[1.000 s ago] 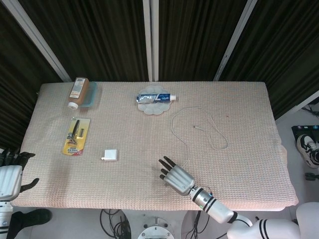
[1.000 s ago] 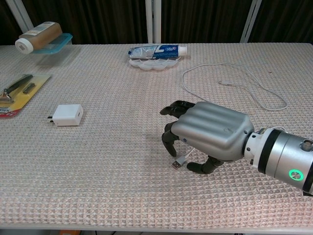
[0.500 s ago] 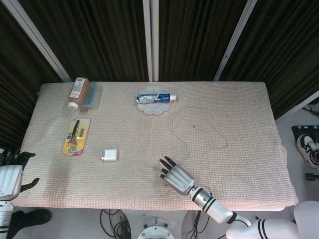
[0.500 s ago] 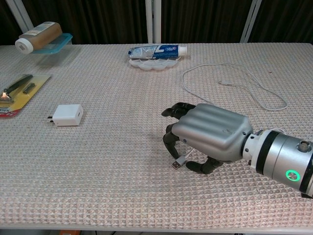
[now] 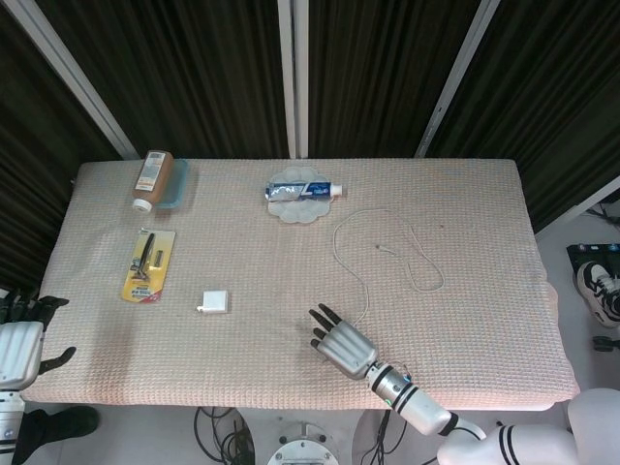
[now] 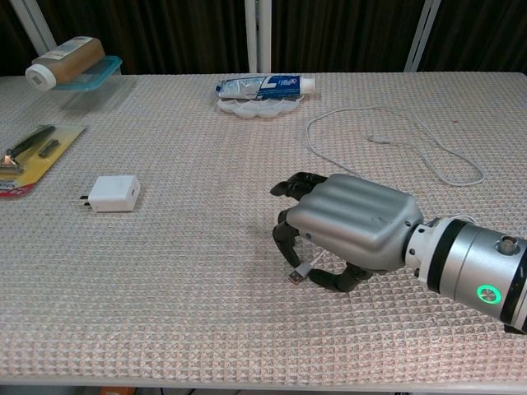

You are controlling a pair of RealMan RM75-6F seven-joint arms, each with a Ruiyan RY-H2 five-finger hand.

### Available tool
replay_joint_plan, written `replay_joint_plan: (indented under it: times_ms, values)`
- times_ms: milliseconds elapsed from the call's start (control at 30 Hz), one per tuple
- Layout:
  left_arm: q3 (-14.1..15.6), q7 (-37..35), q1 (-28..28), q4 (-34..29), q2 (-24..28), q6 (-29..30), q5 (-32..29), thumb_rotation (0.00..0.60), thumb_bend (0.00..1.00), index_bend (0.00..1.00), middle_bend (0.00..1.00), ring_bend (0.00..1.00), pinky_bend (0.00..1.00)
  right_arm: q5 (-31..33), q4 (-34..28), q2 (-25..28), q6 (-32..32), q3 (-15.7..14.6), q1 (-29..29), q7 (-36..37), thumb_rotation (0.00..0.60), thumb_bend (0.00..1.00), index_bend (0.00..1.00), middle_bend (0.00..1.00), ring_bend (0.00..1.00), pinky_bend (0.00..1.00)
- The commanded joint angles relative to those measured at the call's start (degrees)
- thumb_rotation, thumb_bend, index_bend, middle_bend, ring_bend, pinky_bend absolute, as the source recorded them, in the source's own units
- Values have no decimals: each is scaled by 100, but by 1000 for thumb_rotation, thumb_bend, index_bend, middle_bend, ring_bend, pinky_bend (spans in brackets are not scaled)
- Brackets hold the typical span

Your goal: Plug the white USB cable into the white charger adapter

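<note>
- A counter (image 5: 465, 320) covered in a beige, waffle-textured cloth is seen from above and from chest height.
- The right hand (image 6: 350, 230), a smooth silver shell with dark fingers, rests palm down near the front edge; its fingers are curled around the plug end of the white USB cable (image 6: 300, 272), whose metal tip pokes out beneath the fingertips.
- The thin cable is looped away behind the hand in a loose curve (its small far plug lies inside the loop).
- The white charger adapter (image 6: 114, 193), a small rounded square block, lies flat well to the left of that hand, with bare cloth between them.
- The left hand (image 5: 21, 347) is held off the counter's left front corner, fingers spread, nothing in it.
- A carded razor (image 5: 148, 263), a brown bottle (image 5: 152, 178) on a blue tray (image 5: 175, 186) and a toothpaste tube (image 5: 305, 191) on a scalloped white dish (image 5: 295, 210) are set along the far and left edges.
</note>
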Motion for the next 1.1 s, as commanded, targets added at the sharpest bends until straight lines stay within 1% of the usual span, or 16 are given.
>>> replay_joint_plan:
  times_ms: [33, 333, 400, 533, 733, 933, 1100]
  values:
    - [-2, -4, -2, 5, -2, -1, -3, 600, 115, 267, 243, 75, 0, 17, 4, -7, 14, -11, 9, -13, 600, 327, 513, 358, 34, 0]
    - [-5, 5, -22, 8, 0, -31, -12, 600, 115, 267, 241, 75, 0, -14, -15, -4, 250, -28, -34, 32, 600, 327, 553, 382, 58, 0]
    - [-9, 21, -40, -5, 9, -41, 5, 600, 115, 267, 241, 75, 0, -60, -18, 12, 344, -16, -59, 112, 600, 327, 566, 396, 75, 0]
    - [-22, 81, -105, -50, 45, -103, 34, 600, 116, 267, 241, 75, 0, -176, -25, 71, 526, -2, -110, 284, 600, 327, 598, 462, 143, 0]
    - [-92, 309, -350, -222, 148, -329, 125, 600, 115, 266, 240, 75, 0, -180, -106, 243, 667, 30, -173, 447, 600, 327, 600, 523, 209, 0]
    - [-198, 607, -805, -422, 196, -820, 236, 600, 115, 266, 240, 75, 0, -143, -263, 539, 854, 96, -261, 522, 600, 327, 600, 526, 212, 0]
    - [-348, 737, -1354, -476, 80, -1468, 205, 600, 114, 266, 240, 75, 0, -63, -514, 918, 1050, 168, -377, 618, 600, 327, 600, 527, 212, 0]
